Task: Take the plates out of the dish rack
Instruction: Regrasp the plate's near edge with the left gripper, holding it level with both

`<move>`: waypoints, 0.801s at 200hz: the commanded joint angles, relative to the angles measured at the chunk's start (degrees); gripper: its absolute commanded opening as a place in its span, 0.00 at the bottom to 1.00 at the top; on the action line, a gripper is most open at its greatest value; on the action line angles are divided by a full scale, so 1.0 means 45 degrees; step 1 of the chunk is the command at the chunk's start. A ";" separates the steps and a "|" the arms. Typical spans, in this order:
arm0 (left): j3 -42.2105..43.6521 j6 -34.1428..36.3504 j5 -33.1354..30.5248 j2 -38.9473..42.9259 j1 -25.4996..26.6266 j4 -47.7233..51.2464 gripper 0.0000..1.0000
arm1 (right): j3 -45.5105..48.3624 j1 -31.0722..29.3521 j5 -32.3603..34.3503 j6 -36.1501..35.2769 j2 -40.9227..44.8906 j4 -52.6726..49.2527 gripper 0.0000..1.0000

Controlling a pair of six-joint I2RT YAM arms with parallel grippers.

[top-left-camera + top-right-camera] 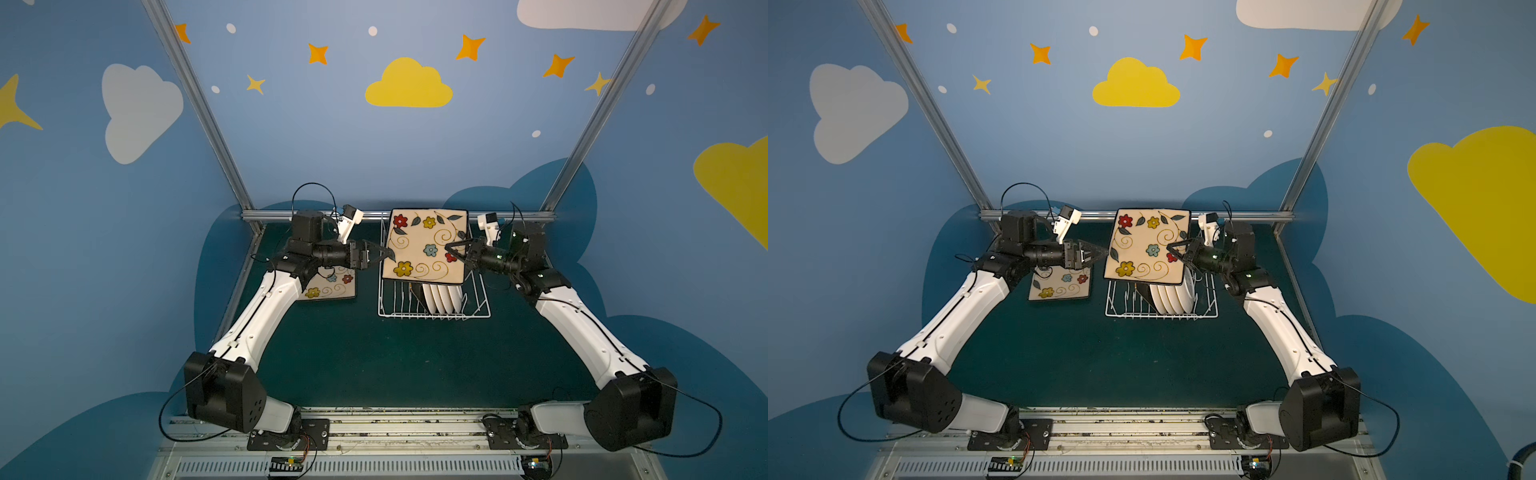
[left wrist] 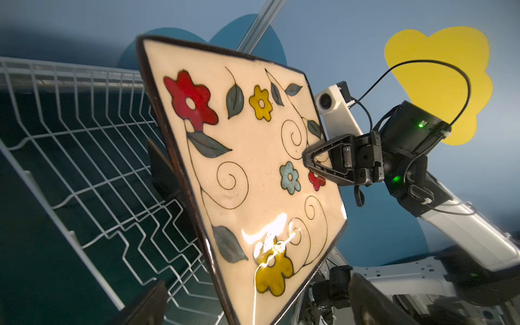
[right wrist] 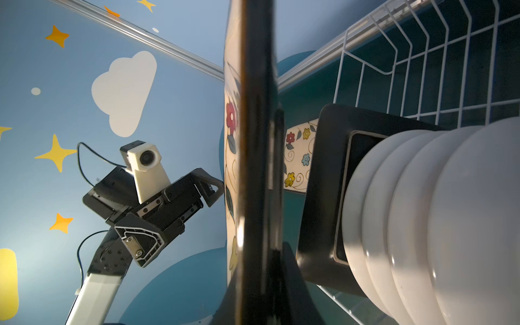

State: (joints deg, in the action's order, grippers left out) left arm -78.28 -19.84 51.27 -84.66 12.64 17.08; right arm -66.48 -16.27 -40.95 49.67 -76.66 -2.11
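Above rack (image 1: 478, 303), right gripper (image 1: 451, 249) clamps plate (image 1: 419, 249) by its right edge; my left gripper (image 1: 385, 253), jaws wide, sits at its left edge.

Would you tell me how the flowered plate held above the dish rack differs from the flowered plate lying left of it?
The held plate hangs tilted above the dish rack; the lying plate rests flat on the table. The right hand pinches the held plate's edge; nothing grips the lying plate. Both are rounded squares with cream, flowered faces.
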 commanded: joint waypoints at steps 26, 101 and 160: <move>-0.1130 -0.0652 0.2289 -0.1443 -0.0019 -0.0275 0.99 | -0.0029 -0.0136 -0.1006 -0.0267 0.0932 0.3673 0.00; -0.2143 -0.0629 0.2575 -0.2607 0.0603 -0.0304 0.98 | -0.0166 -0.0368 -0.1377 -0.0199 0.0345 0.4169 0.00; -0.1911 -0.1167 0.2973 -0.2937 0.0972 -0.1135 0.74 | 0.0046 -0.0427 -0.1408 -0.0173 0.0303 0.4336 0.00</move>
State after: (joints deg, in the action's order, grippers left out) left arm -86.54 -24.75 62.85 -96.79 16.71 13.30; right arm -64.53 -17.91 -44.36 48.18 -77.03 5.08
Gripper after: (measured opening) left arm 0.766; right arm 0.156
